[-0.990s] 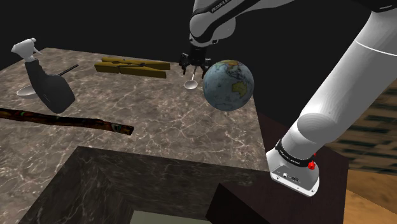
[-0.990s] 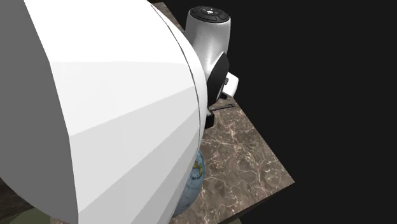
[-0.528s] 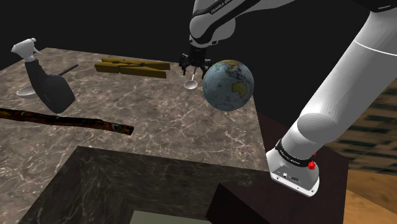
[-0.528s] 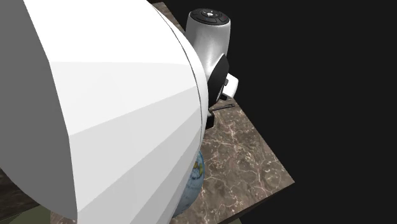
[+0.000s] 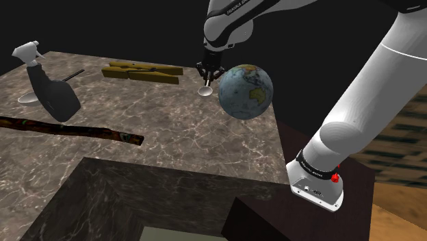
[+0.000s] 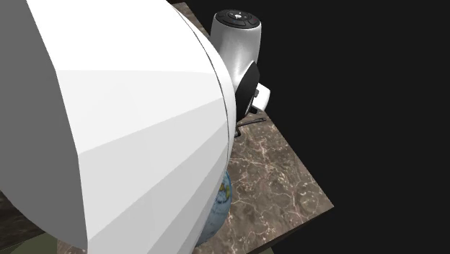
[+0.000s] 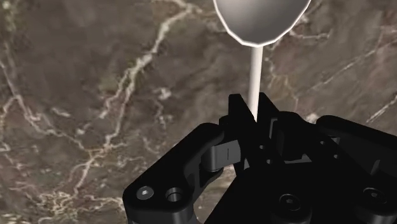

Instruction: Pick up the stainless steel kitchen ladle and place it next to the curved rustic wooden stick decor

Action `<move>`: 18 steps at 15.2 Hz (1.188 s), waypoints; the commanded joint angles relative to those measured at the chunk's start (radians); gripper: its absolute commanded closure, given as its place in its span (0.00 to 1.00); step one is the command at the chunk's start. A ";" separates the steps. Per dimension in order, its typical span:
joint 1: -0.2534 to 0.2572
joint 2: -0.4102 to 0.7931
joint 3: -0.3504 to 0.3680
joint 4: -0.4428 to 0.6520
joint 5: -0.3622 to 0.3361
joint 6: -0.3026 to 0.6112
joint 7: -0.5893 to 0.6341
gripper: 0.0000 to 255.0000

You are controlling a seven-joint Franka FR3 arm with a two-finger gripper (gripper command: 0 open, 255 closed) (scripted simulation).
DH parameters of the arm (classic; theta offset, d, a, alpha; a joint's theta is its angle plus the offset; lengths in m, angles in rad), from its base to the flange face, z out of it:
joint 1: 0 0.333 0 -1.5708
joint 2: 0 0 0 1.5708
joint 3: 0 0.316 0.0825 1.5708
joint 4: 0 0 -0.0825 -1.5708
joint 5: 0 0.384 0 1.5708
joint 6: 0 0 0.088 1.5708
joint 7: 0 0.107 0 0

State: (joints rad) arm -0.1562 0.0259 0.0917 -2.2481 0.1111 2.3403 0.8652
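Shoulder view: end effector [image 5: 209,71] at far side of counter [image 5: 171,120], just beside globe [image 5: 246,92], clenched on ladle [image 5: 204,89]. Ladle still lying on counter, bowl toward camera. Stick [image 5: 75,130] well apart toward view's left, near spray bottle [image 5: 49,92].

Second exterior view: white arm link [image 6: 108,123] hides most of scene.

Wrist view: fingers [image 7: 238,121] clasp thin handle, bowl beyond them.

Likely step: grasp made, lift due. Next: rise clear of globe, carry to stick, set down alongside.
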 commanded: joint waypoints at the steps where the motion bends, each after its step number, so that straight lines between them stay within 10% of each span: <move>1: 0.000 0.000 0.000 0.000 0.000 0.000 0.000 1.00; 18: -0.003 -0.094 -0.003 0.104 -0.006 -0.198 0.014 1.00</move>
State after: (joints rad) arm -0.1583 -0.0650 0.0894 -2.1514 0.1057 2.1536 0.8805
